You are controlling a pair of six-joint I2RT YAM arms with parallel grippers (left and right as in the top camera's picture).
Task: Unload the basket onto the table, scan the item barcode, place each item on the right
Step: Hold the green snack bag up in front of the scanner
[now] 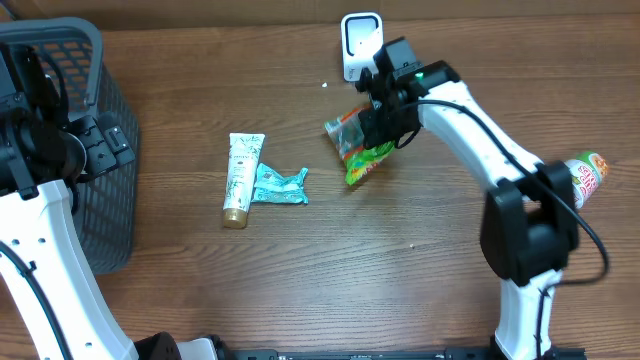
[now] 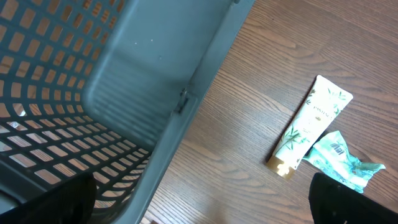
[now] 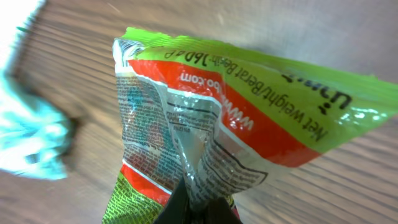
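Right gripper (image 3: 198, 210): my jaws pinch the bag (image 1: 358, 146) by its seam, close in front of the scanner (image 1: 360, 44).
Left gripper (image 2: 202, 208): my jaws are spread wide above the basket (image 1: 108, 215) rim.
Nearby: a tube (image 1: 241, 178) touches a wrapper (image 1: 281, 187), left of the bag.

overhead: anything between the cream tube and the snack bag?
Yes, a crumpled teal packet lies right beside the tube; past it, bare table up to the snack bag. The overhead view shows it.

Setting: we logged a mock shop checkout, with barcode scanner (image 1: 360, 40) just beyond the right gripper (image 1: 377, 128), shopping basket (image 1: 100, 120) well to its left, packaged goods (image 1: 242, 178) between.
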